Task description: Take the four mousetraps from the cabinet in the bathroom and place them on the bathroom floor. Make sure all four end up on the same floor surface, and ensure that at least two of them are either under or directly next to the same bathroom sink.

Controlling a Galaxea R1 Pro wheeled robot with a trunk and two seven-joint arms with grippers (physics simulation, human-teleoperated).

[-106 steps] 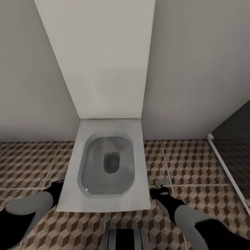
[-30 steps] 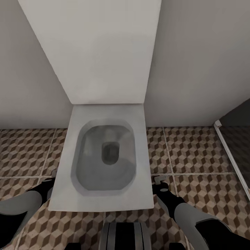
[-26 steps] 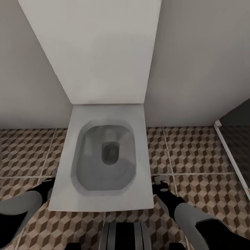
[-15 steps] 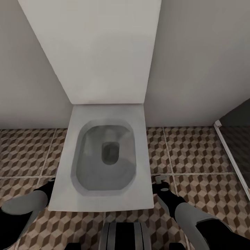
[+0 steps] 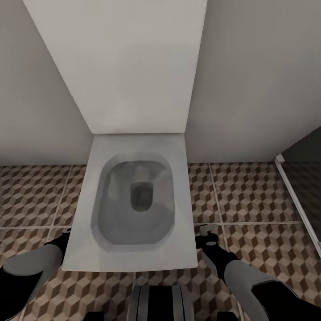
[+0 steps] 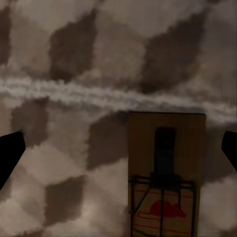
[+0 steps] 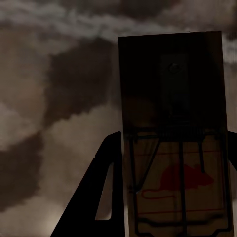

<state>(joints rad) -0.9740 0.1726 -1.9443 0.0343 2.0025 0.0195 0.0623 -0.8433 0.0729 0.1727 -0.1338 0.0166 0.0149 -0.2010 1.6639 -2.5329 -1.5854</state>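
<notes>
Two mousetraps show: one [image 6: 166, 173] lies on the bathroom floor [image 6: 74, 59] between the spread fingers of the left tool [image 6: 118, 148]; another [image 7: 175, 133] sits clamped in the right tool [image 7: 173, 163]. Risk: both rest beside the toilet [image 5: 133, 200], with no sink nearby, so releasing here could fail the sink condition.

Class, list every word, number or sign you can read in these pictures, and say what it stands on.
No readable words or numbers.
Mousetrap between the left hand's fingers: red mark, shape too blurred to read.
Mousetrap at the right hand: a red mouse silhouette, no lettering.
</notes>
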